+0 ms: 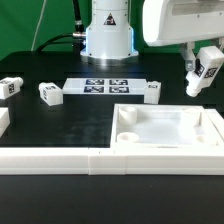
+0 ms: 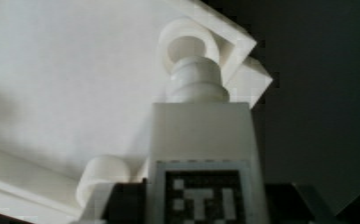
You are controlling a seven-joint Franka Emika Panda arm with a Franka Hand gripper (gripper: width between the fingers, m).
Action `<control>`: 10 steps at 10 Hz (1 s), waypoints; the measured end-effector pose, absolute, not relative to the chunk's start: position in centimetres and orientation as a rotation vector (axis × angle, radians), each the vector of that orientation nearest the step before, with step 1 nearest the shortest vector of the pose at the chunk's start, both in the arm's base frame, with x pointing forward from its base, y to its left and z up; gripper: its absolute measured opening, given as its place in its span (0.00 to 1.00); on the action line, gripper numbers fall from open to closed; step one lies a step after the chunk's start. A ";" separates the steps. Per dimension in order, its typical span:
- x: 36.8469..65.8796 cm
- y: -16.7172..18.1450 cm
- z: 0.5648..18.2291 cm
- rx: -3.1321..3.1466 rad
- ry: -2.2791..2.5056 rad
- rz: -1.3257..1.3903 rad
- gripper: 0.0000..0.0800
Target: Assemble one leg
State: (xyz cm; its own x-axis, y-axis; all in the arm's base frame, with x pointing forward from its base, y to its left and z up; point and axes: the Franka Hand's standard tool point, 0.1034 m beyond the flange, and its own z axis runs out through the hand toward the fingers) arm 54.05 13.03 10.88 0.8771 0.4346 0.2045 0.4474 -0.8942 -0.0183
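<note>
Pinching one leg (image 1: 209, 67) between its jaws, gripper (image 1: 200, 80) hangs upper right of exterior frame, leg tilted, clear of white panel (image 1: 170, 128) lower right. Spare legs (image 1: 50, 93) flank marker board (image 1: 110, 86) at mid-frame.

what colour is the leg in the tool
The leg is white with a black-and-white square tag; clearest in the wrist view.

White tagged leg (image 1: 208, 68), tilted, aloft
</note>
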 end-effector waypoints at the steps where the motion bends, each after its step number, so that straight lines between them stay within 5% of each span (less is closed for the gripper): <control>1: 55.3 12.8 11.0 -2.979 -0.675 -0.317 0.36; 5: 60.1 12.5 10.4 -2.968 -0.633 -0.356 0.36; 10: 61.3 12.0 10.5 -2.950 -0.714 -0.447 0.36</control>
